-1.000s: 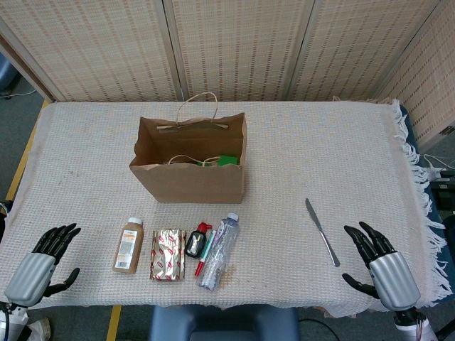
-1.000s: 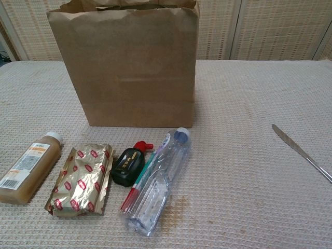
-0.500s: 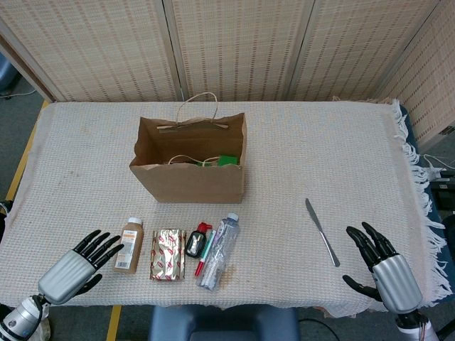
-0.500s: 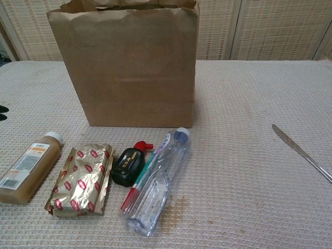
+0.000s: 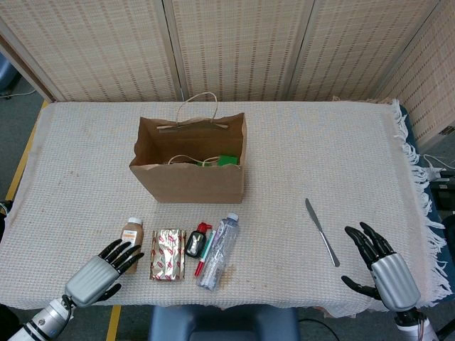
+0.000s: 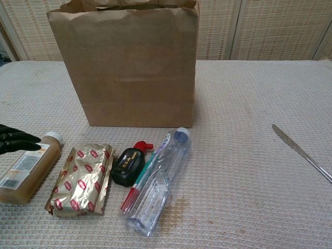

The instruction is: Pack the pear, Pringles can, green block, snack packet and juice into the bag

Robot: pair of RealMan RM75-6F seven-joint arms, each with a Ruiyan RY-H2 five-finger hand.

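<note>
The table has a pale, bumpy cloth over it, with a fringe hanging off the right edge. Behind it stand woven screens in tan.

One brown paper bag stands upright in the middle, its top open. One green block shows inside it.

In front of the bag lies a row of things. There is one juice bottle on its side, with brown juice and a white cap. Just beside it is one shiny gold snack packet. Next come one small black thing with a red top, one red pen and one clear bottle lying down. One knife lies well apart, to the right.

The left hand is open with fingers spread, holding nothing. Its fingertips reach over the juice bottle. The right hand is open too, empty, at the near right edge.
</note>
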